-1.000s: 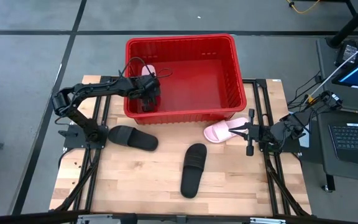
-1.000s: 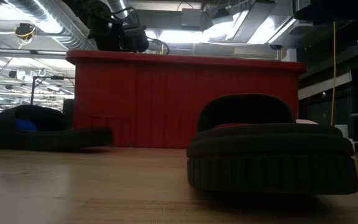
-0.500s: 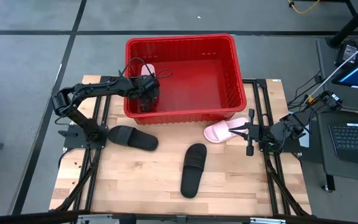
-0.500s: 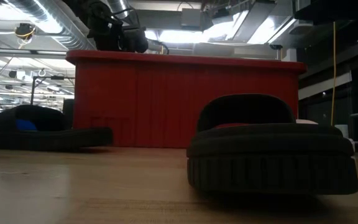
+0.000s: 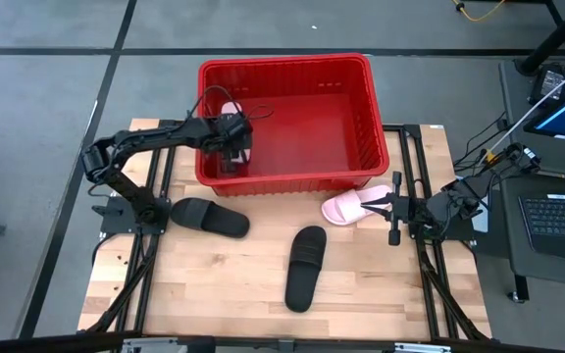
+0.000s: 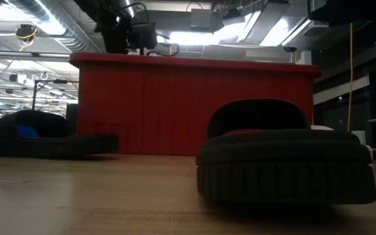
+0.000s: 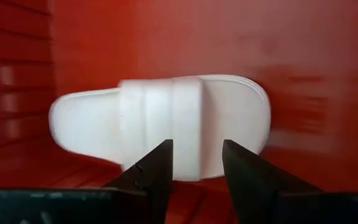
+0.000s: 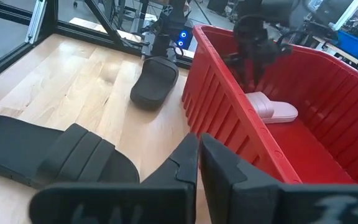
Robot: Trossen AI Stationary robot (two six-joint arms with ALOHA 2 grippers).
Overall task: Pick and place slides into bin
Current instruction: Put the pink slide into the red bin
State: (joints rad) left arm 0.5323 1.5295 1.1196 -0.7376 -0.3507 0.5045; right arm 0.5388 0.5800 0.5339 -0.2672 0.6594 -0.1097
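High view: red bin (image 5: 361, 69) sits at the far edge of the wooden table (image 5: 214, 294). The left gripper (image 5: 230, 147) hangs inside the bin at its left end, just above a pink slide (image 5: 231, 111) lying on the bin floor. Left wrist view shows that pink slide (image 7: 160, 124) flat on the red floor, strap up, with the two dark fingers (image 7: 154, 171) parted and apart from it, nothing between them; the claw is part open and empty.

Three slides are outside the bin. One black slide (image 5: 210, 217) lies on the table near the left arm's base, in front of the bin's left end. A second black slide (image 5: 305, 267) lies mid-table, pointing toward the bin. The other pink slide (image 5: 357, 206) lies just in front of the bin's right corner, close to the right gripper (image 5: 393, 209).

The right gripper waits high at the table's right side; right wrist view shows its fingers (image 8: 191, 165) pressed together, holding nothing.

Low view: black slide (image 6: 286, 156) fills the foreground, bin (image 6: 194, 104) behind it.
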